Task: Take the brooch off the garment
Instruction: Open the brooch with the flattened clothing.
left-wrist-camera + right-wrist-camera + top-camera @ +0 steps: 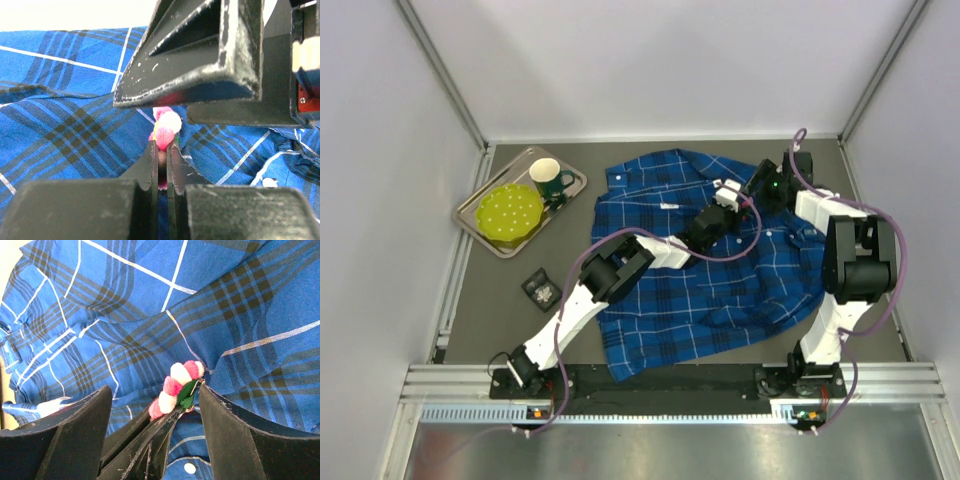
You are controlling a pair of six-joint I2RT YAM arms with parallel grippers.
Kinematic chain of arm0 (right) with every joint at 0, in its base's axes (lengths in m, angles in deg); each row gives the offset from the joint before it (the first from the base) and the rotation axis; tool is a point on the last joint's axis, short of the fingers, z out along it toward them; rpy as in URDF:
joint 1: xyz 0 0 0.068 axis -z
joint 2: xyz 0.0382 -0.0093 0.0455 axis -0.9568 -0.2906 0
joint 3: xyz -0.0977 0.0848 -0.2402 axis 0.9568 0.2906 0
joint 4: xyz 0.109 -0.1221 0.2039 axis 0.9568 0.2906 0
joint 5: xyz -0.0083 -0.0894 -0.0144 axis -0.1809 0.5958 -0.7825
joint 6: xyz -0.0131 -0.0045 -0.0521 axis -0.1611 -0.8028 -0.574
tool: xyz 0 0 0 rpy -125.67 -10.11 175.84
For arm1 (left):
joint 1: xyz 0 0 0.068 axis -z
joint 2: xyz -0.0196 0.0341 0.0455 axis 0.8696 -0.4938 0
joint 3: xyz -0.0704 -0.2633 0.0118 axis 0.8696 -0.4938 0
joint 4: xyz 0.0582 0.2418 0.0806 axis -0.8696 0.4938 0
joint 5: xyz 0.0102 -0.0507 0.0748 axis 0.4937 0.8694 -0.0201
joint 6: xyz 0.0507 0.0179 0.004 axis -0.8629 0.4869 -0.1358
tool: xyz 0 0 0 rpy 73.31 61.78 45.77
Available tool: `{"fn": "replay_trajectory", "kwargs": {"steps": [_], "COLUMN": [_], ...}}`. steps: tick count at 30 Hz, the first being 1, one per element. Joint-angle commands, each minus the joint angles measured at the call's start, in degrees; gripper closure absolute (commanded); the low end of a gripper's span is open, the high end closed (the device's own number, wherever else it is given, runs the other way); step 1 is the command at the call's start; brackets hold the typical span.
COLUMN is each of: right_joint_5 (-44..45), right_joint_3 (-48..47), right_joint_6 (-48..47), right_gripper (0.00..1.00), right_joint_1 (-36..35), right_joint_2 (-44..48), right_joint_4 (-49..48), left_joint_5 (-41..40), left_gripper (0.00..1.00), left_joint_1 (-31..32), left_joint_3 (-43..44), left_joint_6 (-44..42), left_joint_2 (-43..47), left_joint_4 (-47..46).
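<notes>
The blue plaid shirt [720, 290] lies spread on the table. It also fills the left wrist view [65, 125] and the right wrist view [125, 305]. The brooch [175, 382], a ring of pink and white pom-poms with a green leaf, sits on the shirt's upper right part. My left gripper [728, 196] is shut on the brooch [167, 127], its tips [162, 145] pinching the lower edge. My right gripper [155, 389] is open and straddles the brooch, its right fingertip [206, 390] at the brooch's metal pin. In the top view my right gripper [756, 190] is right beside the left one.
A metal tray [485, 225] at the back left holds a yellow-green plate [510, 212] and a dark green mug [548, 180]. A small black box [538, 288] lies left of the shirt. White walls close in the table on three sides.
</notes>
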State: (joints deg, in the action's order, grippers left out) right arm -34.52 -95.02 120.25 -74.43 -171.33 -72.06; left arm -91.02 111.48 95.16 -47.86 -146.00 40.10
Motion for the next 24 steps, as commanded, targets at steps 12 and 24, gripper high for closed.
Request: {"fn": "replay_trajectory", "kwargs": {"steps": [12, 24], "right_joint_5": [-3.04, -2.52], "right_joint_3": [1.58, 0.35], "right_joint_6": [1.47, 5.16], "right_gripper": [0.30, 0.34], "right_joint_1": [0.88, 0.45], "right_joint_2": [-2.97, -2.62], "right_joint_4": [-5.38, -2.75], "left_joint_5": [0.21, 1.52], "left_gripper": [1.00, 1.00], "left_joint_1": [-0.27, -0.09], "left_joint_3": [-1.34, -0.37], "left_joint_6": [2.57, 2.92], "left_joint_2": [4.06, 3.18], "left_joint_4": [-3.85, -3.14]}}
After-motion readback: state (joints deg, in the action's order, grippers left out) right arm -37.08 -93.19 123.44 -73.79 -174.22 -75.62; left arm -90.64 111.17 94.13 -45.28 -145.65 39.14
